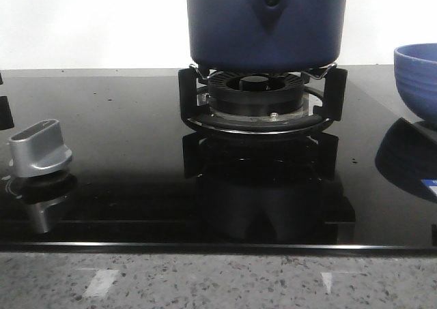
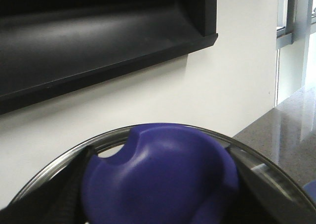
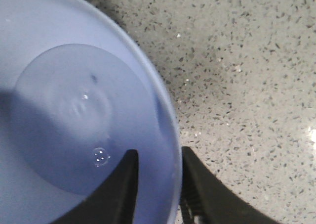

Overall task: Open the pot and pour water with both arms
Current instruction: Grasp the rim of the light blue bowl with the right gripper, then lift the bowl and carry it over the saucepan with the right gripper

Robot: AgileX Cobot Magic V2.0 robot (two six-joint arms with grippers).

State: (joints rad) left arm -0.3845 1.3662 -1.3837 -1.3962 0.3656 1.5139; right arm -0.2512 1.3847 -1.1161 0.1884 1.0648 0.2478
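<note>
The dark navy pot (image 1: 266, 22) stands on the gas burner (image 1: 258, 94); its top is cut off above the front view. Neither gripper shows there. In the left wrist view my left gripper (image 2: 160, 204) is shut on the blue lid knob (image 2: 163, 174). The lid's metal rim (image 2: 64, 159) arcs round it, seen against the wall. In the right wrist view my right gripper (image 3: 159, 157) straddles the rim of the lighter-blue bowl (image 3: 74, 100), one finger inside and one outside, closed narrowly on the wall. The bowl holds water.
The bowl (image 1: 418, 77) sits at the right edge beside the black glass cooktop (image 1: 136, 186). A silver stove knob (image 1: 39, 147) stands at front left. A dark range hood (image 2: 98, 36) hangs on the white wall. The speckled counter (image 3: 247, 85) lies beside the bowl.
</note>
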